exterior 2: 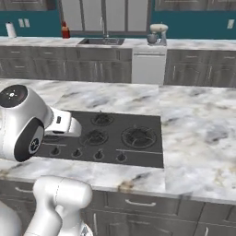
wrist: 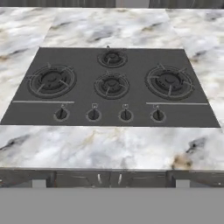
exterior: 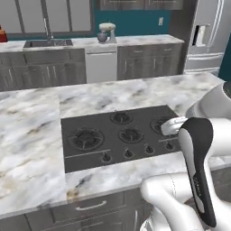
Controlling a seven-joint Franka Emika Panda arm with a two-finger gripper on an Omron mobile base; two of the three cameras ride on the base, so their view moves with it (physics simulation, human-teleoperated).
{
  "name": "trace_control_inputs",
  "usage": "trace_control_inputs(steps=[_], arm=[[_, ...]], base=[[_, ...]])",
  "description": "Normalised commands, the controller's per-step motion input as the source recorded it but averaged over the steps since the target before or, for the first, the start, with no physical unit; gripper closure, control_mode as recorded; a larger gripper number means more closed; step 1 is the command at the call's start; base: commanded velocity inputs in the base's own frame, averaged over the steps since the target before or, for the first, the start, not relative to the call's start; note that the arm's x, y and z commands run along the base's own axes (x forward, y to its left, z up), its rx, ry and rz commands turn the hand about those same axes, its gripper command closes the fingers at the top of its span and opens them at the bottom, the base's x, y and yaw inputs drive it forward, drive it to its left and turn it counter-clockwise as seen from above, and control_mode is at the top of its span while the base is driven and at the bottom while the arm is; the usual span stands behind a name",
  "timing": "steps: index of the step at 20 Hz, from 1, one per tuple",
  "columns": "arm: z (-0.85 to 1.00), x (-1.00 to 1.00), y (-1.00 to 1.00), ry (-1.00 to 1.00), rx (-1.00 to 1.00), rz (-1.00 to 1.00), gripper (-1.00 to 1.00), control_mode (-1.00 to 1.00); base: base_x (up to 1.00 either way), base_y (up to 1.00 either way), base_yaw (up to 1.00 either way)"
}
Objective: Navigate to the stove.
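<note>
The stove (wrist: 111,87) is a flat black cooktop set into a marble island counter (wrist: 109,146), directly ahead of me. Its round burner grates sit behind a row of small black knobs (wrist: 109,115) along the near edge. The stove (exterior: 117,135) lies just left of my arm in the left base view. In the right base view the stove (exterior 2: 110,136) lies to the right of my white hand (exterior 2: 64,124), which hovers over its left end. My gripper (wrist: 111,183) looks down at the whole cooktop, open and holding nothing.
Across the aisle a back counter carries a sink (exterior 2: 101,41) with faucet, a stand mixer (exterior 2: 157,33) and a white dishwasher front (exterior 2: 148,67) below. A steel fridge (exterior: 207,36) stands at the far right. Drawer fronts (exterior 2: 138,203) run under the island's near edge.
</note>
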Motion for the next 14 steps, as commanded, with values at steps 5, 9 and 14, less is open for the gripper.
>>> trace_control_inputs(steps=[5, 9, 14], arm=[[0.0, 0.0, 0.0, 0.0, 0.0, 0.0, -1.0, 1.0], [0.0, 0.0, 0.0, 0.0, 0.0, 0.0, -1.0, 1.0], [0.0, 0.0, 0.0, 0.0, 0.0, 0.0, -1.0, 1.0]], base=[[0.99, -0.41, 0.37], [1.0, -0.22, 0.47], [1.0, -0.43, 0.47]])
